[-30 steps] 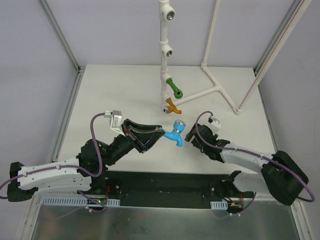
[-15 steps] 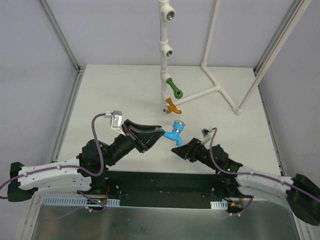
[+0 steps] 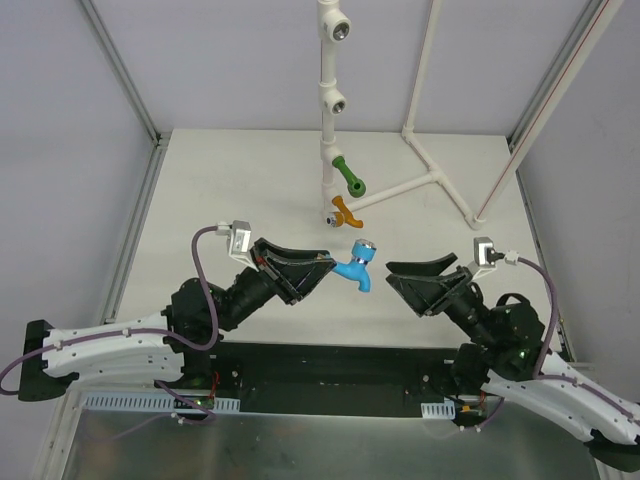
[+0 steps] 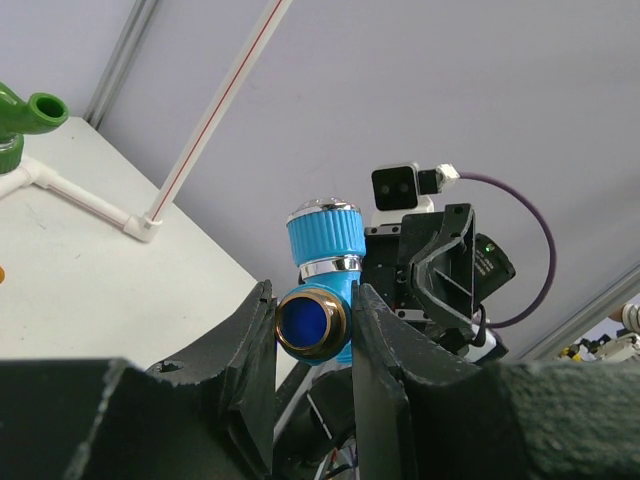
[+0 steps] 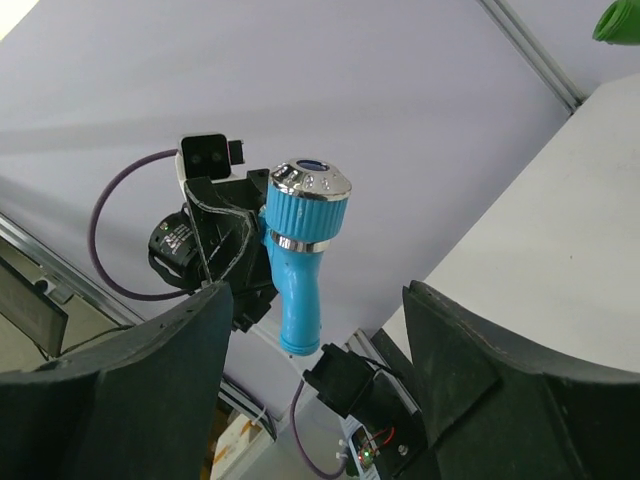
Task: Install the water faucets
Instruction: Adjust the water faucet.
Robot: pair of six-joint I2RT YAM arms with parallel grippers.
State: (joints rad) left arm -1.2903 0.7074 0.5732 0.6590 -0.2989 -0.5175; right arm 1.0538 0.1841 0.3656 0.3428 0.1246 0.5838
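Blue faucet (image 3: pixel 352 268) upright, chrome cap (image 3: pixel 365 246) uppermost

- Bare gap between right gripper (image 3: pixel 402 289) and blue faucet (image 3: pixel 357 266) straight ahead of it.
- Pipe (image 3: pixel 326 125) with orange faucet (image 3: pixel 345 210) stands forward-left of left gripper (image 3: pixel 322 266).

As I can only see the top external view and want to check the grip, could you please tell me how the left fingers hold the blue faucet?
Observer: In the left wrist view, the left gripper has its fingers pressed against both sides of the blue faucet, at its brass-ringed opening.
Operator: Thank you. Which end faces the right arm?
Observer: In the right wrist view, the shiny capped end points up, not toward the right gripper, whose open fingers do not touch it.
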